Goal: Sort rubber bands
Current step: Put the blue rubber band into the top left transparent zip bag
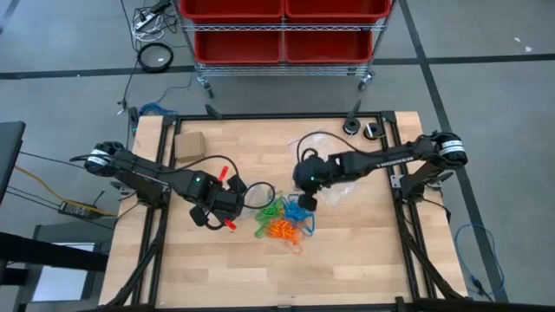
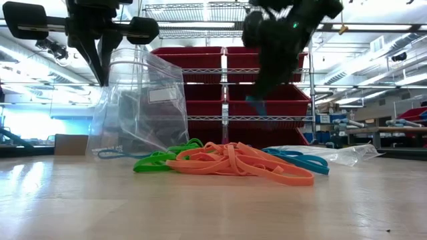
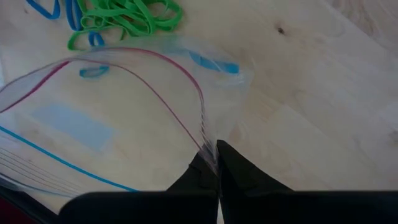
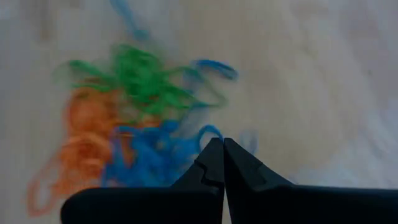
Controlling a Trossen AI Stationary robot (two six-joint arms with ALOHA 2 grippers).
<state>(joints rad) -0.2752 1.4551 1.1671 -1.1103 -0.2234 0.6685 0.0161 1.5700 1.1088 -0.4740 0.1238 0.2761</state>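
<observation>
A heap of green, orange and blue rubber bands (image 1: 282, 222) lies mid-table, seen close in the low view as rubber bands (image 2: 233, 162). Left of it stands a clear zip bag (image 2: 137, 107), its bottom on the wood and its mouth up, with a few blue bands (image 3: 214, 63) inside. My left gripper (image 3: 216, 155) is shut on the bag from above; in the high view it is the left gripper (image 1: 236, 199). My right gripper (image 1: 305, 203) hangs over the heap's right side, shut, with a bit of blue band (image 2: 256, 105) at its tips. My left gripper pinches the zip bag's top rim (image 3: 205, 140) between its two fingers, by the red zip line, coming steeply from above. The bag hangs below the fingers with its mouth gaping, and its bottom (image 2: 127, 152) rests on the table. My right gripper has a blue rubber band (image 4: 210, 132) pinched at its fingertips, slanting down from the table's right side. Only a short blue piece shows below the tips in the low view, raised above the heap. How much of the band hangs free is blurred.
A second clear bag (image 1: 349, 191) lies flat under the right arm, right of the heap. A small tan cardboard box (image 1: 189, 145) sits at the far left of the table. A red bin rack (image 1: 282, 30) stands beyond the far edge. Bare wood lies along the near edge.
</observation>
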